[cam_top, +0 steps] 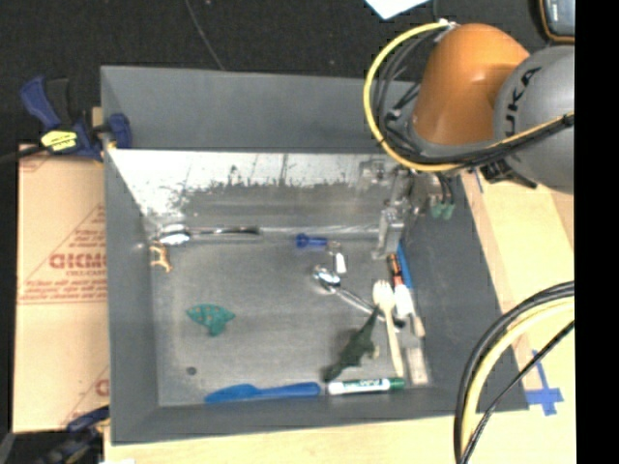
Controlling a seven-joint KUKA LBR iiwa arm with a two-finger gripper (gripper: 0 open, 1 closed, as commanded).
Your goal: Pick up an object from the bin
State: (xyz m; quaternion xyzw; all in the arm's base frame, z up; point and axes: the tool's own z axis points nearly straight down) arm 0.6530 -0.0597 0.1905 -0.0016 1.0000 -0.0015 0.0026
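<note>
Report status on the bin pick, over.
Gripper low at bin's right side, open or shut unclear. Nearest: blue pen, orange-and-white marker. Dark green toy lizard in the heap just beyond.

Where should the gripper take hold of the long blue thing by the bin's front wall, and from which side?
Probably mid-length, from straight above, gripping across its narrow width. The long blue thing lies flat along the front wall, leaving little room for a sideways approach, and its right end is close to the green-capped marker.
</note>
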